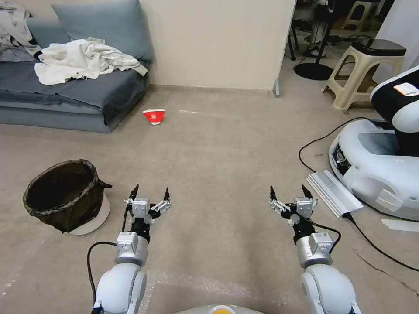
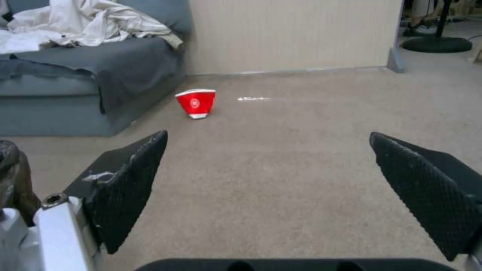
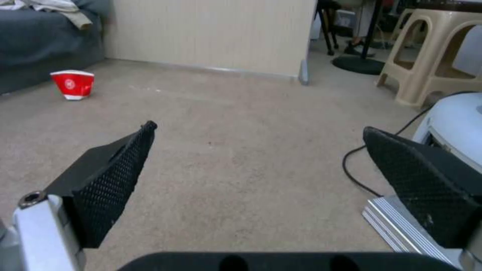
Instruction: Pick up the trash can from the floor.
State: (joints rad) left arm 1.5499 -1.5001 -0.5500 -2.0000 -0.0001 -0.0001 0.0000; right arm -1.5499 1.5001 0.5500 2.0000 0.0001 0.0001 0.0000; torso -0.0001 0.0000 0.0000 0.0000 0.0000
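The trash can [image 1: 67, 196], a small round white bin with a dark crinkled liner folded over its rim, stands on the beige carpet floor [image 1: 218, 144] at the lower left of the head view. A sliver of its liner [image 2: 12, 177] shows at the edge of the left wrist view. My left gripper [image 1: 149, 190] hovers open just to the right of the can, apart from it, with nothing between its fingers. My right gripper [image 1: 290, 192] is open too, further right over bare carpet. Both point forward.
A red-and-white paper bowl [image 1: 153, 116] lies ahead near a grey sofa [image 1: 74, 93] with crumpled cloth. Another white robot base [image 1: 375, 165], a silver slatted bar [image 1: 334, 192] and black cables [image 1: 314, 144] sit on the right. A beige stool [image 1: 362, 72] stands behind.
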